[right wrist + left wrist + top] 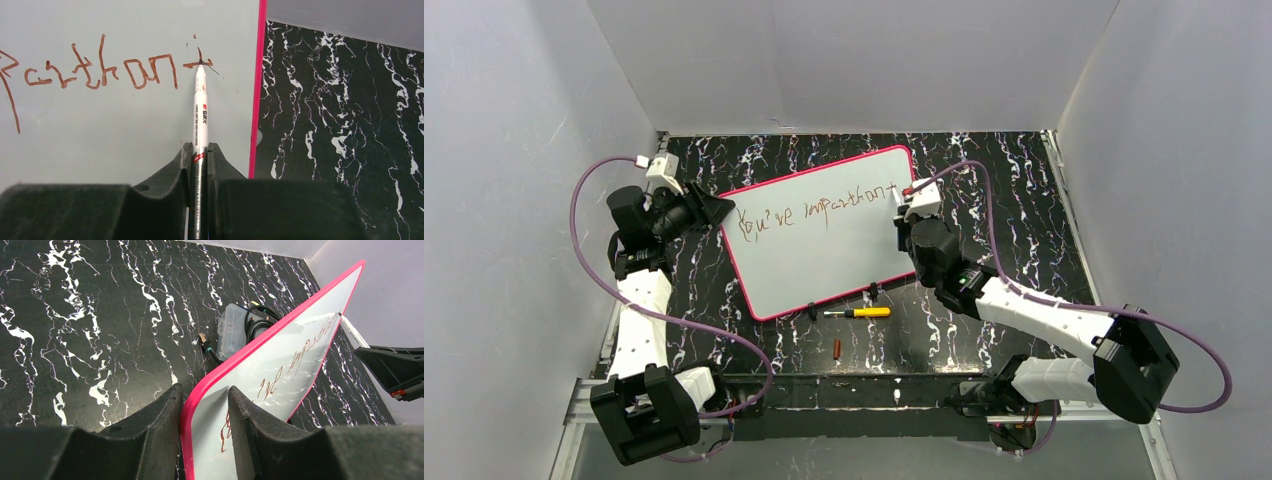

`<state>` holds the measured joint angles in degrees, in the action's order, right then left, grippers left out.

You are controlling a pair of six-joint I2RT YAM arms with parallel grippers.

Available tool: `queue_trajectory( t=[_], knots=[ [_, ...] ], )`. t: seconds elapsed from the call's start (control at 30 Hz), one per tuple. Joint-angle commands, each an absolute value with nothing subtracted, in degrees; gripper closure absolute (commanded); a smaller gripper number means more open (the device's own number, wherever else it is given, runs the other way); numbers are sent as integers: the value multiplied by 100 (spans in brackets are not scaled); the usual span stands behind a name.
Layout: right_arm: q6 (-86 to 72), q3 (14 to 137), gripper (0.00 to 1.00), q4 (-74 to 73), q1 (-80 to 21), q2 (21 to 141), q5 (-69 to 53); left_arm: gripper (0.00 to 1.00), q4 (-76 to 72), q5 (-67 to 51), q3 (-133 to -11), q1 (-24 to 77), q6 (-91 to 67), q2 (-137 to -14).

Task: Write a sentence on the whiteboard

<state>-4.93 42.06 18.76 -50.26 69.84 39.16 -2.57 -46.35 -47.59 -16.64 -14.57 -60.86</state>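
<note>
The left gripper is clamping the whiteboard rim; the right gripper is pinching a marker; a yellow tool is lying alongside.

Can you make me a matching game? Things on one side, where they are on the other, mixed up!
Things:
1. whiteboard
2. marker
3. yellow screwdriver
4. clear plastic box

Places:
A. lying on the table by the whiteboard's near edge
B. held in the right tool, tip on the whiteboard
C. on the table beside a black cable
D. edge pinched by the left tool

Pairs: 1-D, 2-B, 3-A, 4-C
</note>
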Motion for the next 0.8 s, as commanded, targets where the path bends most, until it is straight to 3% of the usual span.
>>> queue_trajectory(
  t=[0.0,0.77],
  knots=[
    [-760,4121,99,1738,-5025,6809,3888,64,-299,-4790,-4755,-1635,-1424,-5903],
    [-938,4089,99,1274,-5150,6791,4333,64,-316,-4808,-4750,-1638,-1444,-5892]
  ],
)
